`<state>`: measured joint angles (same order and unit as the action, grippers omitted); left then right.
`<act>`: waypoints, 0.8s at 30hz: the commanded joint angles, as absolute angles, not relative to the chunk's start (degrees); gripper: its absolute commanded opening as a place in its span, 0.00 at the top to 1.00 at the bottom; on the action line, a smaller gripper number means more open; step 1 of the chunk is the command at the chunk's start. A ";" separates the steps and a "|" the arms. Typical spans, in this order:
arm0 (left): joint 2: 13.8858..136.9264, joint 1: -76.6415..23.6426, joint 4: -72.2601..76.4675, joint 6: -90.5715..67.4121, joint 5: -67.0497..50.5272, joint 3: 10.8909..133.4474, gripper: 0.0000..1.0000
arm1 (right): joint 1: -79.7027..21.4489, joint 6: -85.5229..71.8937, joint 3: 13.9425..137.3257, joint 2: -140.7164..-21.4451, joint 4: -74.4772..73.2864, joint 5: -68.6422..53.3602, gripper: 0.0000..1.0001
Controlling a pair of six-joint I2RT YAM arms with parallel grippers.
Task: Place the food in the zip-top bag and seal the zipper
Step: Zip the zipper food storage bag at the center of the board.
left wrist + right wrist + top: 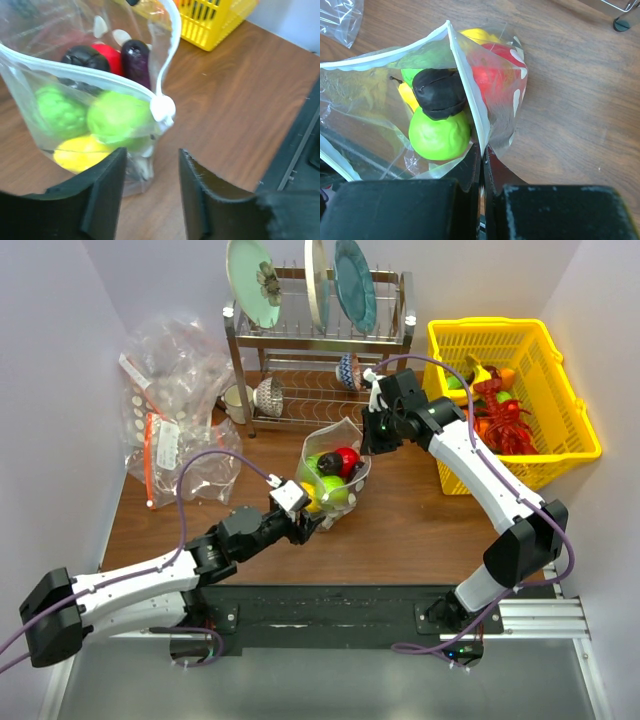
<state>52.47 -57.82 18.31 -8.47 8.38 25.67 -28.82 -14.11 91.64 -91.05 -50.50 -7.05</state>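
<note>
- Standing on the wooden table (420, 520) near its middle, the zip-top bag (325, 438) is upright with its mouth gaping; its clear wall carries white dots and no print that can be read.
- Inside it lies the food: a smooth green fruit (120, 117), a bumpy green piece (55, 107), a yellow piece (80, 152) at the bottom, and above them a red piece (107, 57), a dark purple one (135, 60) and a black one (85, 57).
- The zipper (75, 70) is a white strip along the mouth, its two sides held apart, ending in a white lump at the bag's corner.
- The right gripper (481, 150) has its jaws pressed together on the bag's rim, with the white strip running straight into them.
- The left gripper (150, 155) sits high at the bag's near top corner with its jaws spread; the corner reaches into the gap, and no clamp on it shows.
- To the right stands a yellow basket (570, 390) holding more toy food, a red lobster (505, 422) among it.
- Behind the bag is a metal dish rack (395, 335) with plates and bowls.
- At rear left lies a pile of clear bags (170, 370) with orange-red strips and white labels, their lettering too small to read.
</note>
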 commanded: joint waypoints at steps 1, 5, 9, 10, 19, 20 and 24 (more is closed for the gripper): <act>55.44 -58.10 28.48 -5.01 14.23 26.54 0.55 | -28.83 -14.94 91.93 -88.77 -48.69 -8.00 1.00; 57.21 -58.10 30.22 -3.87 13.98 27.07 0.56 | -28.92 -15.03 91.84 -88.59 -48.78 -8.09 1.00; 58.09 -58.10 33.22 -2.81 12.74 26.37 0.53 | -28.83 -14.94 92.02 -88.42 -49.13 -7.56 1.00; 58.62 -58.10 33.48 -2.73 12.74 26.45 0.53 | -28.83 -14.94 92.02 -88.42 -49.13 -7.56 1.00; 61.35 -58.10 33.68 -2.02 8.18 29.70 0.98 | -28.92 -14.94 91.85 -88.24 -49.22 -7.65 1.00; 61.43 -58.10 32.88 -2.02 8.09 30.14 1.00 | -28.83 -14.94 91.85 -88.07 -49.31 -7.47 1.00; 57.50 -58.10 31.99 -2.37 8.26 29.10 1.00 | -28.92 -14.41 92.19 -87.10 -50.80 -5.28 1.00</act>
<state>61.34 -57.89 30.15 -2.76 9.15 27.55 -28.82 -14.15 91.59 -90.67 -50.41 -6.96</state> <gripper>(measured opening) 0.014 0.012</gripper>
